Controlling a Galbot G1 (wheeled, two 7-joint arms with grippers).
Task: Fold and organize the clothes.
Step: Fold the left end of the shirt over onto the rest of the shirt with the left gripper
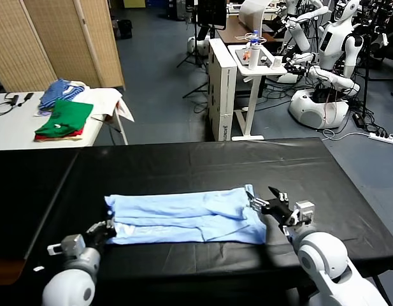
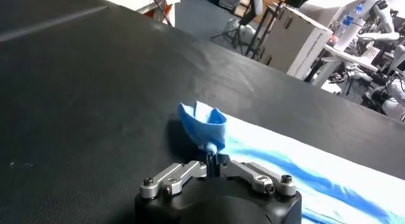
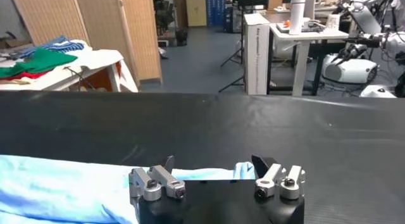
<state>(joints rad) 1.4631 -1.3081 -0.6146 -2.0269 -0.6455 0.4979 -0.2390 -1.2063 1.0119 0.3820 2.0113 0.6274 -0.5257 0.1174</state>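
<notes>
Two claws at the shirt's ends | left claw [image 2: 214, 157]: clamped on the T-shirt's [image 1: 183, 217] lifted left corner | T-shirt: folded lengthwise, flat on black surface [image 1: 183, 166] | right claw [image 1: 265, 203]: apart at right edge, holding nothing

my left gripper [image 2: 213, 161]: fingertips buried in pinched T-shirt [image 1: 183, 217] corner | shirt cut off by frame edge in both wrist views | white logo: visible near shirt's left end | my arms cropped at head view's bottom
</notes>
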